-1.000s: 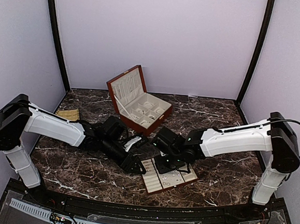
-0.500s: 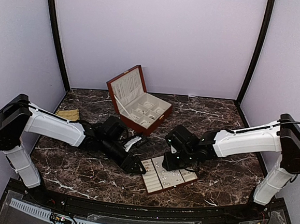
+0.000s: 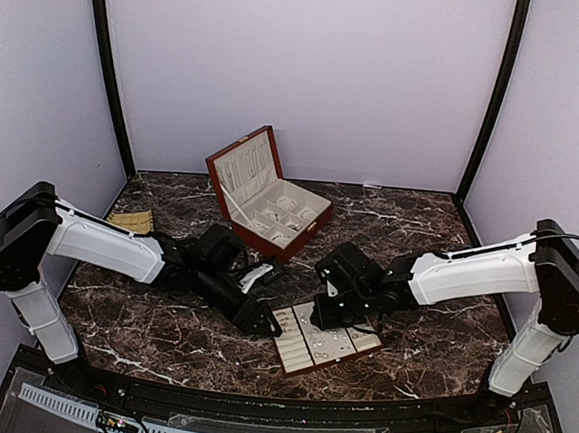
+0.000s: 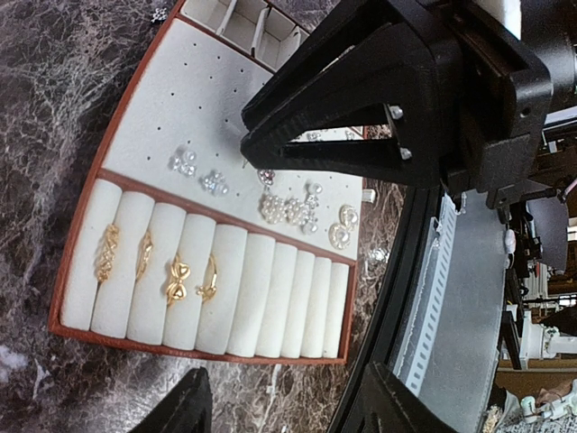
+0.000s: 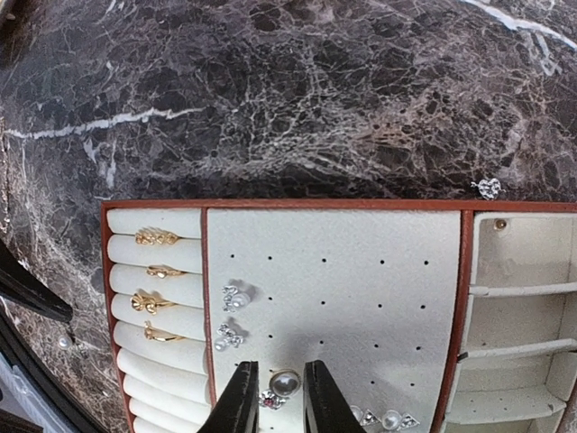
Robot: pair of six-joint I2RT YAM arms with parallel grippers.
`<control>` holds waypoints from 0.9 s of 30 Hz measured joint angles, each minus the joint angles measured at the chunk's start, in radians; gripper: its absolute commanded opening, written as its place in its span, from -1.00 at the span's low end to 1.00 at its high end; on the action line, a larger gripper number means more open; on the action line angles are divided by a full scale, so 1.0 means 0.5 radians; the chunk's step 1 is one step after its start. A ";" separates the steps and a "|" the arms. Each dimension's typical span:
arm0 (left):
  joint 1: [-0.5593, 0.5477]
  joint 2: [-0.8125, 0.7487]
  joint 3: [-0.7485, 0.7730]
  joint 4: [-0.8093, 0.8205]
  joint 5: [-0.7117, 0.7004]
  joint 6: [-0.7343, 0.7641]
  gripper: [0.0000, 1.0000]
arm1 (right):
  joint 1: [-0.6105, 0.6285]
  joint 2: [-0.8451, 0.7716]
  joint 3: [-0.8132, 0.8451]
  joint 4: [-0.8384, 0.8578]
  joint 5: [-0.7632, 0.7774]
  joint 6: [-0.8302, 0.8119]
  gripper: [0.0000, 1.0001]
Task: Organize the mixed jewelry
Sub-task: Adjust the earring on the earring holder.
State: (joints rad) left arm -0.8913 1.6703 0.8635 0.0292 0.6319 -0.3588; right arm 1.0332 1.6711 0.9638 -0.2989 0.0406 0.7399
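Gold rings (image 5: 155, 271) and pearl-and-crystal studs (image 5: 233, 296) make up most of the mixed jewelry (image 4: 288, 209). Nearly all of it sits in the cream slotted rectangular tray with a red-brown rim (image 5: 379, 307), near the middle of the dark marble tabletop (image 5: 315, 90). Rings are tucked in the rolls at its left end and studs are poked into the perforated pad. One small silvery heart-shaped piece (image 5: 488, 188) lies loose on the marble, just off the tray's far edge toward the right end. The right gripper (image 5: 280, 370) hangs over the pad with its fingers almost pressed together either side of a round pearl stud (image 5: 285, 382); honestly can't tell if it's pinching it or just bracketing it. The left gripper (image 4: 287, 397) sits just left of the tray, fingers spread, nothing in them. My guess on handling: these bits weigh nothing and they're hard and slick, so they'll squirt out sideways. I'd take the pearl across its widest part, gently, since the thin post probably bends.
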 measured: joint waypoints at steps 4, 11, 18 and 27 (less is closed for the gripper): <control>0.000 0.000 0.000 0.000 -0.001 -0.002 0.19 | 0.000 0.018 0.000 -0.002 -0.002 -0.004 -0.70; 0.000 0.001 0.000 0.000 0.000 -0.002 0.19 | 0.000 0.018 0.000 -0.001 -0.002 -0.013 -0.76; 0.000 0.001 0.000 0.001 0.000 -0.003 0.19 | 0.015 0.028 0.021 -0.023 0.010 -0.052 -0.78; 0.000 0.011 0.000 0.002 0.000 -0.003 0.19 | 0.105 0.120 0.171 -0.172 0.149 -0.123 -0.80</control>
State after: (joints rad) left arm -0.8913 1.6756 0.8635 0.0303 0.6319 -0.3603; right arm 1.0859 1.7309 1.0492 -0.3847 0.1150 0.6785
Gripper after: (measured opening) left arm 0.594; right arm 0.105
